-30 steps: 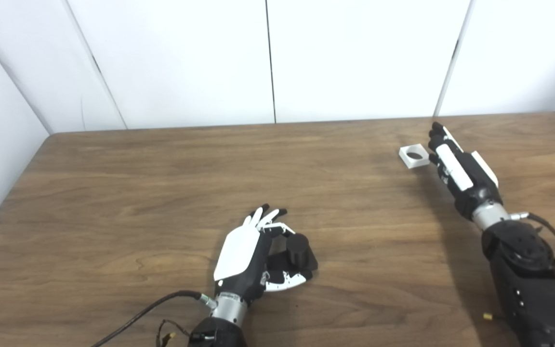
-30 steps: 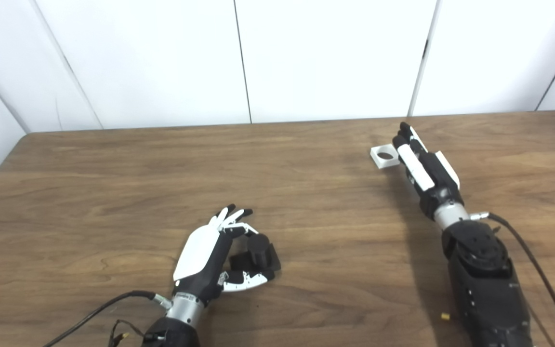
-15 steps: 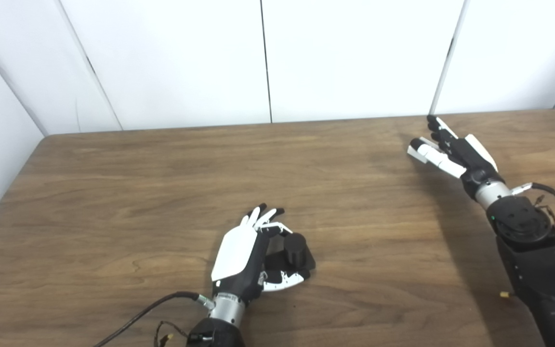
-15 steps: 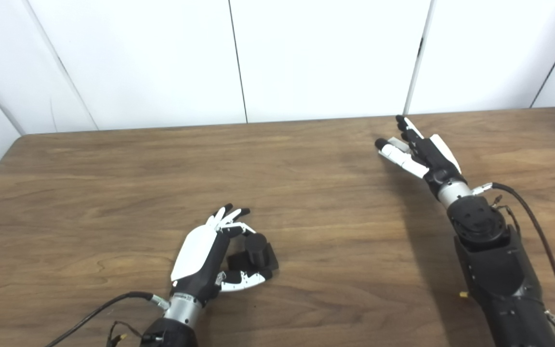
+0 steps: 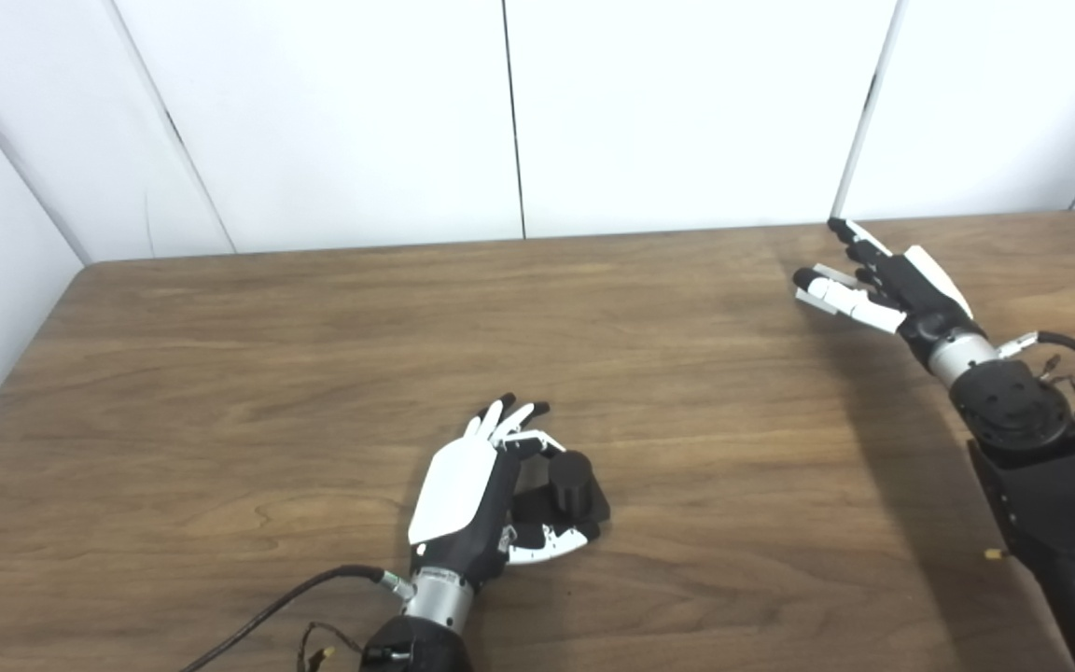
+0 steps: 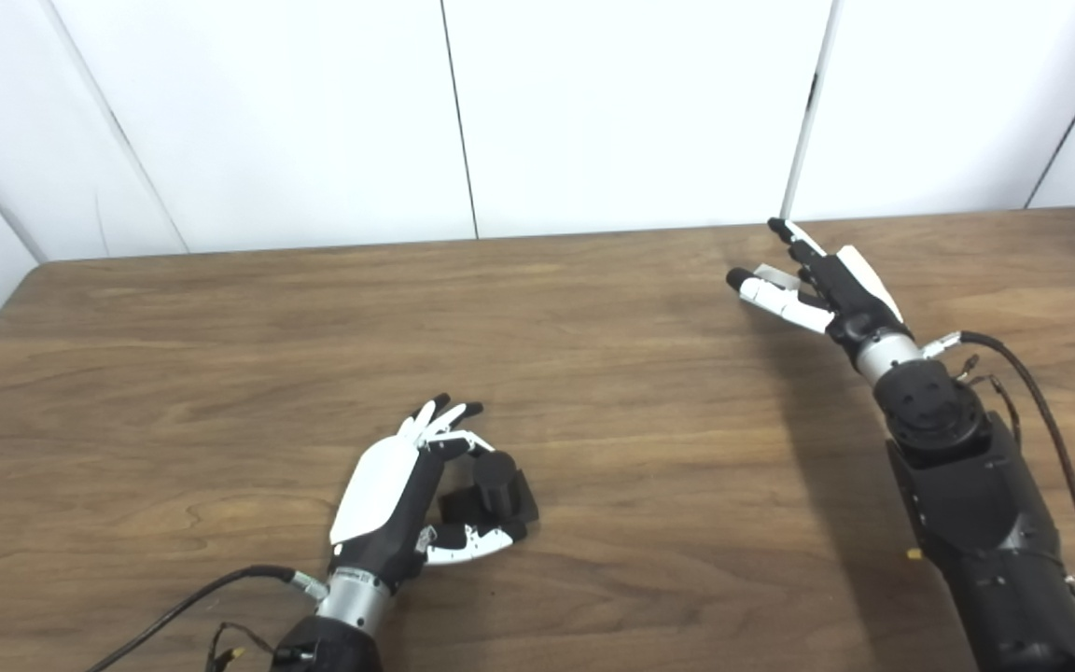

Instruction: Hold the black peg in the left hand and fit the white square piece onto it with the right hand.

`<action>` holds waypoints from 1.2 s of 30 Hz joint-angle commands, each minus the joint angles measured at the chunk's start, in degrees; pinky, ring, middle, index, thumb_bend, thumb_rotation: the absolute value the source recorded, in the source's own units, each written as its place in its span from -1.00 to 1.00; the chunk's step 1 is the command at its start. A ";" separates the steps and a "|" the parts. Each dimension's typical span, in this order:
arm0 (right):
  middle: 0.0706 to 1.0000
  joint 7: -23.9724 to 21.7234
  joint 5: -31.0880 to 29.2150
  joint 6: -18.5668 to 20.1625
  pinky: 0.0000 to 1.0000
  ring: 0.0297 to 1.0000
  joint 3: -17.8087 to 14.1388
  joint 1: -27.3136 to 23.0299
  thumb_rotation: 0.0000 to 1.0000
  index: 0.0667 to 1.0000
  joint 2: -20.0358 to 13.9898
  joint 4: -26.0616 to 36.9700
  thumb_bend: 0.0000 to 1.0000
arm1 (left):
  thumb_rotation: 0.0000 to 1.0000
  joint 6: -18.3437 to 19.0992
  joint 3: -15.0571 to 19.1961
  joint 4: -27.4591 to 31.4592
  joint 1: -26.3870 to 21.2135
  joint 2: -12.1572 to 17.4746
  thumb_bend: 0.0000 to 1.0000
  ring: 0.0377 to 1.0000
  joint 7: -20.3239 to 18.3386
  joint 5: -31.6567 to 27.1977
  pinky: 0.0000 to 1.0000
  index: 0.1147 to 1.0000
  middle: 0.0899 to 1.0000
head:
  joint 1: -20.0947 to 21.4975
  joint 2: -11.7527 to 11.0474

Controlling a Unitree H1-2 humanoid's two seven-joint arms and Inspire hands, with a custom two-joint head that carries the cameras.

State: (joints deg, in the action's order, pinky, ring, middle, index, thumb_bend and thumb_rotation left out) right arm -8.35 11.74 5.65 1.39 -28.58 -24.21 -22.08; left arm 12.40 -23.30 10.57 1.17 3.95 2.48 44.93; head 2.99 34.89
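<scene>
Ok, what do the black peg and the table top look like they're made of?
The black peg, a round post on a flat base beside the left hand, looks like matte black plastic: even colour, no shine, possibly 3D printed. The table looks like wood or wood-grain laminate with a satin finish; brown grain streaks show, but the pictures cannot settle which.

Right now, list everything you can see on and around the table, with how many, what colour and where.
Black peg: one, black, on a square base, near middle of the table, within the left hand's curl.
White square piece: one, white, far right, mostly hidden by the right hand.
Table: one, brown wood.
Wall panels: white, behind the table.
Left hand: one, black and white, near edge, cupped around the peg.
Right hand: one, black and white, far right, at the white piece.
</scene>
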 commanded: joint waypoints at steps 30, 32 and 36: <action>1.00 -3.85 2.78 1.21 0.83 0.96 1.25 -7.66 0.26 1.00 -5.11 7.17 0.20 | -0.86 -0.89 0.27 -8.68 -1.07 -1.26 0.05 1.00 3.29 0.77 1.00 -0.15 0.80 | 0.55 -1.77; 0.99 -3.68 4.39 0.90 0.82 0.95 2.17 -8.65 0.22 1.00 -5.59 5.99 0.21 | -0.86 -0.85 0.30 -8.69 -1.02 -1.30 0.05 1.00 3.41 0.73 1.00 -0.15 0.80 | 0.55 -1.77; 0.98 -3.22 9.70 -0.77 0.88 0.97 5.84 -10.75 0.09 0.96 -7.58 2.91 0.28 | -0.86 -0.86 0.42 -8.59 -0.82 -1.34 0.05 1.00 3.46 0.54 1.00 -0.15 0.81 | 0.55 -1.88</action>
State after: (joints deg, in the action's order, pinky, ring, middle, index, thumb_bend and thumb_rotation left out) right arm -12.42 19.04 7.57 6.48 -35.11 -29.40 -19.15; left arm 9.81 -22.78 5.08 -0.66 1.77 7.31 44.49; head 3.52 32.96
